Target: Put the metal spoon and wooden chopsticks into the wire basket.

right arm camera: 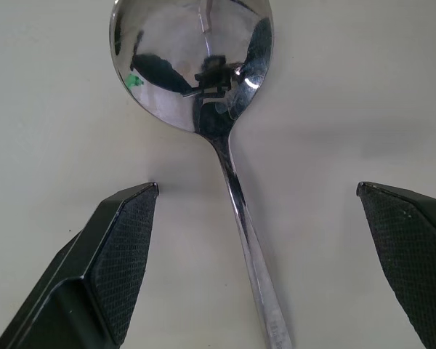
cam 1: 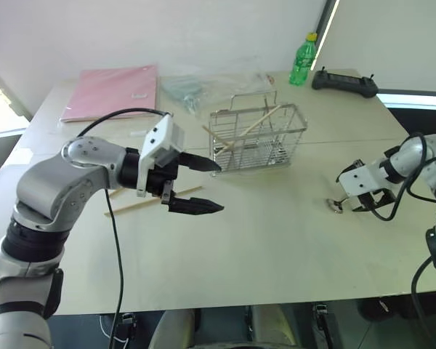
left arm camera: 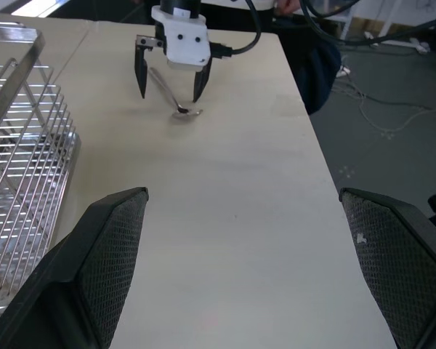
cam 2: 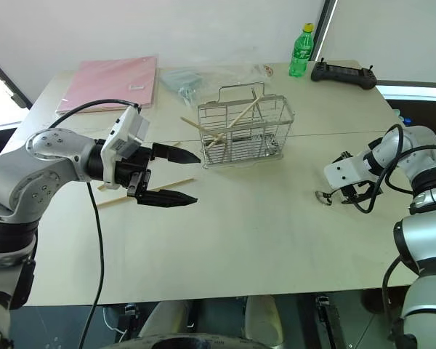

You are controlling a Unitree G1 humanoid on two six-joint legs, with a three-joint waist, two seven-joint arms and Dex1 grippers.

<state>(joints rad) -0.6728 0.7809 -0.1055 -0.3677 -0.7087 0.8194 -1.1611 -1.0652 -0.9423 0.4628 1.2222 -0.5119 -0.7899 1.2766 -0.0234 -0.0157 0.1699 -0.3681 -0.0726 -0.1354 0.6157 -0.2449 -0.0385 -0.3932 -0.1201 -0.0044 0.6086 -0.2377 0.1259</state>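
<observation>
The metal spoon (right arm camera: pixel 203 73) lies flat on the table at the right, bowl up. My right gripper (left arm camera: pixel 168 94) points down over it, open, with one finger on either side of the slim handle and not touching it. The wire basket (cam 1: pixel 258 138) stands at the table's middle back, with wooden chopsticks (cam 1: pixel 258 120) leaning crossed inside it. Another wooden chopstick (cam 1: pixel 142 203) lies on the table left of the basket, under my left gripper (cam 1: pixel 219 187). That gripper hovers open and empty, pointing toward the right.
A pink folder (cam 1: pixel 112 91) lies at the back left, with a clear plastic bag (cam 1: pixel 203 83) beside it. A green bottle (cam 1: pixel 303 60) and a black controller (cam 1: pixel 344 80) sit at the back right. The table's right edge (left arm camera: pixel 305 131) runs well away from the spoon.
</observation>
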